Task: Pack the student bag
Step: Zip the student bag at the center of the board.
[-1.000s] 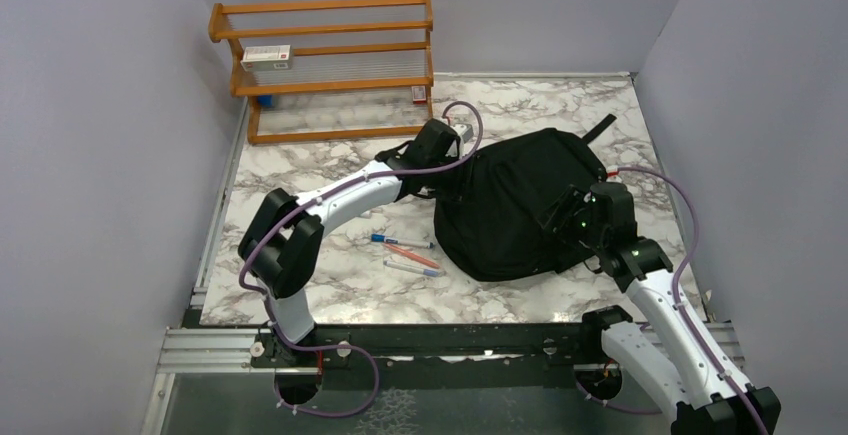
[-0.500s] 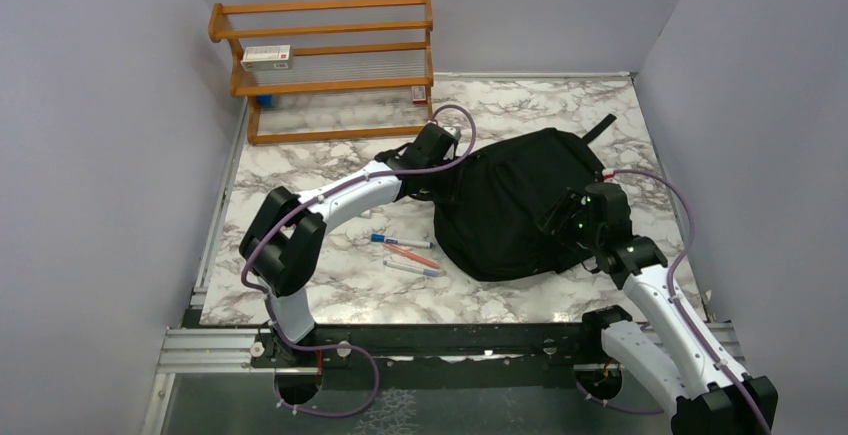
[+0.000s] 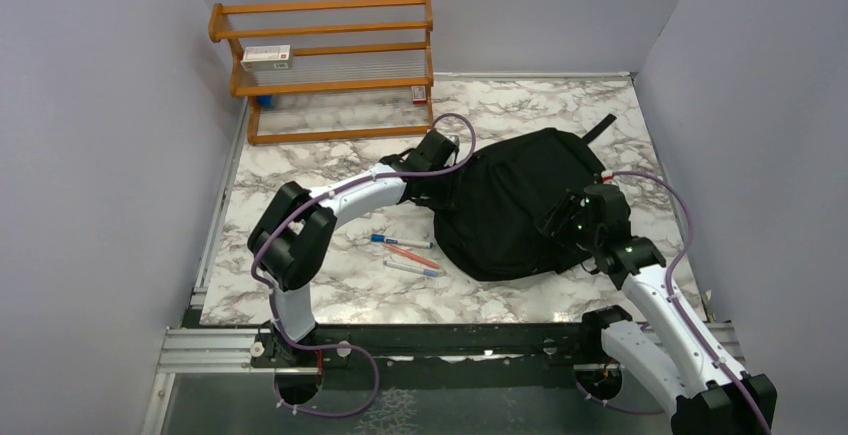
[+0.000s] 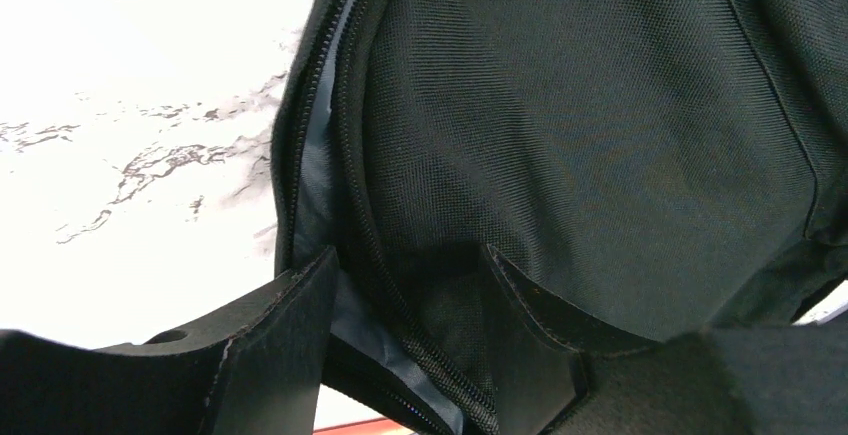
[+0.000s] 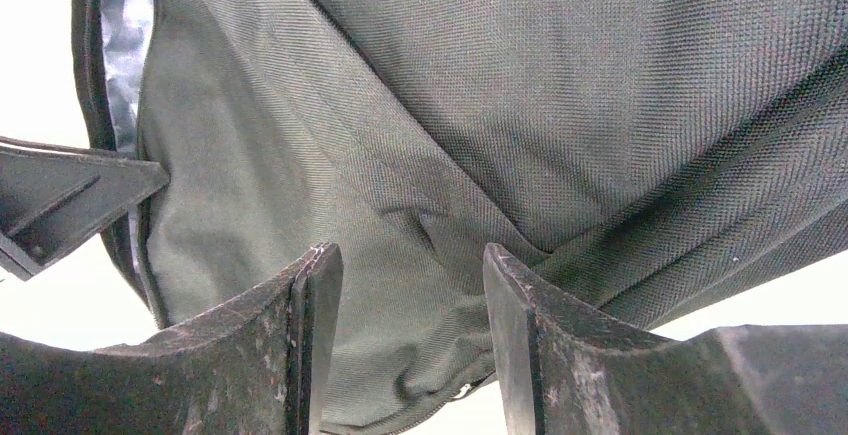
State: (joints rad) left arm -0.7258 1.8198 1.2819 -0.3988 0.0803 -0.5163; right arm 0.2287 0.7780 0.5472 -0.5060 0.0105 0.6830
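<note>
Bag (image 3: 520,205): your black backpack lies flat on the marble table (image 3: 330,170), right of centre in the top view. One strap (image 3: 600,127) pokes out at its upper right corner.
Left gripper (image 4: 410,255): it sits at the bag's left edge. In its wrist view the fingers stand apart astride the zipper (image 4: 355,155), with a strip of grey lining showing in the slit. You cannot tell whether they press on the fabric or only straddle it.
Right gripper (image 5: 412,250): it sits at the bag's lower right edge. The fingers are apart with a puckered fold of fabric between them. Clamped or merely around it, you cannot tell.
Hidden: from above, both sets of fingertips vanish, black against the black bag. The bag's inside stays out of sight.
Cut off: a dark angular piece at the left edge of the right wrist view cannot be identified.
Pens (image 3: 405,253): three lie at the bag's lower left, near it but apart.
Shelf (image 3: 330,65): wooden, upper left of the frame. The small box (image 3: 266,53) on it has a label too small to read.
</note>
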